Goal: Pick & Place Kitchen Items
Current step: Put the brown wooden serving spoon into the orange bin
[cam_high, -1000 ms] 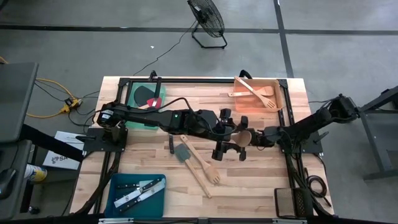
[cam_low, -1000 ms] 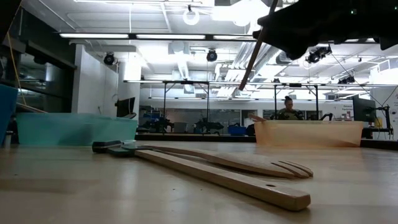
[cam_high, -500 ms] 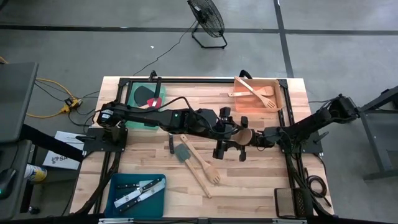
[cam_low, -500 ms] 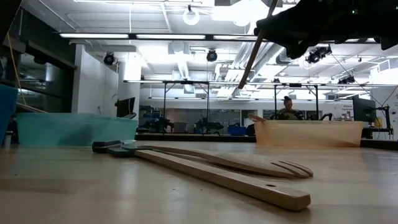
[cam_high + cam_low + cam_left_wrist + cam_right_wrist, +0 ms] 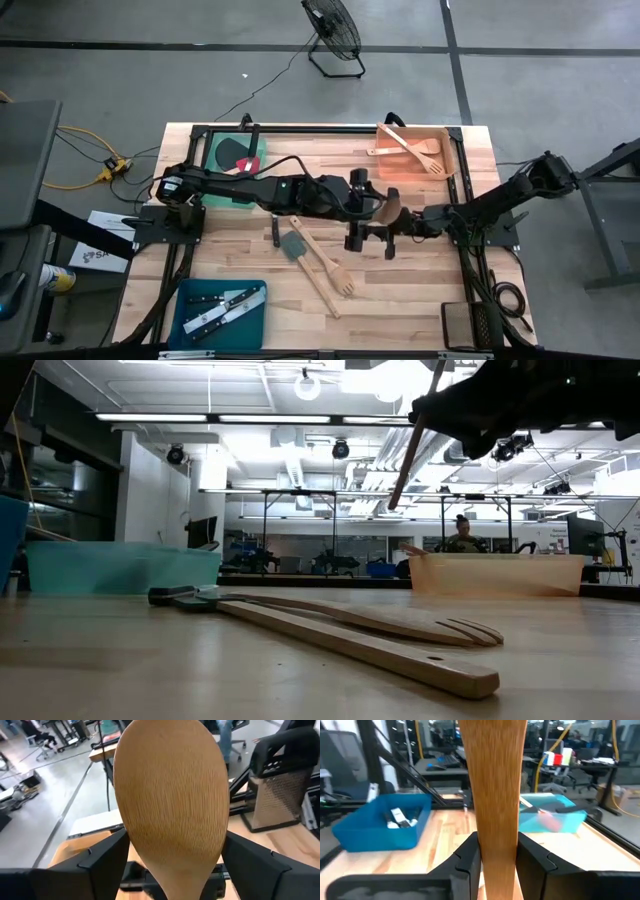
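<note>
Above the counter's [image 5: 200, 290] right-centre, the left gripper [image 5: 372, 236] was open around, and the right gripper [image 5: 410, 224] clamped on, one wooden spoon [image 5: 387, 212], held aloft. Mid-counter lay one grey spatula [image 5: 294, 246] and one wooden turner [image 5: 330, 268].

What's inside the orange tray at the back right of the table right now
The orange tray holds pale wooden utensils: a long spoon and a slotted turner lying crossed. In the low view its wall hides the contents, so anything lying beneath them cannot be seen.
</note>
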Controlling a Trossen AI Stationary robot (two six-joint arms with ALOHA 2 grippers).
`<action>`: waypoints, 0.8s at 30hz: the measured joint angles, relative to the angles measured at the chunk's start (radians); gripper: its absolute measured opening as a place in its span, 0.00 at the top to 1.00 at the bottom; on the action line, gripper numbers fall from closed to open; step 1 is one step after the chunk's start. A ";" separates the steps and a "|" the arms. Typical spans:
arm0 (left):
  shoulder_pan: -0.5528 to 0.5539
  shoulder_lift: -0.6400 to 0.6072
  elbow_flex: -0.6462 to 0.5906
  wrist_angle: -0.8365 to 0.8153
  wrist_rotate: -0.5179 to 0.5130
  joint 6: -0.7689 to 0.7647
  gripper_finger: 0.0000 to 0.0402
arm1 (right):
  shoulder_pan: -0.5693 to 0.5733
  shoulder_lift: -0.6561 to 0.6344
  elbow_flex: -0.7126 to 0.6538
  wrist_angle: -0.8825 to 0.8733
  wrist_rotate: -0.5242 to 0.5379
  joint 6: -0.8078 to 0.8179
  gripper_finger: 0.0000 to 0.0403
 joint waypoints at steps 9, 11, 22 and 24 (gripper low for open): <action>-0.003 -0.069 0.000 -0.140 -0.086 -0.030 0.25 | -0.002 -0.020 0.000 -0.109 0.112 0.061 0.79; -0.003 -0.105 0.000 -0.219 -0.094 -0.067 0.25 | -0.001 -0.043 0.000 -0.152 0.135 0.062 0.79; -0.014 -0.185 0.000 -0.548 -0.117 -0.334 0.25 | -0.062 -0.234 0.141 -0.737 0.239 0.089 0.79; -0.025 -0.185 0.000 -0.605 -0.122 -0.370 0.25 | -0.094 -0.243 0.200 -0.893 0.239 0.103 0.79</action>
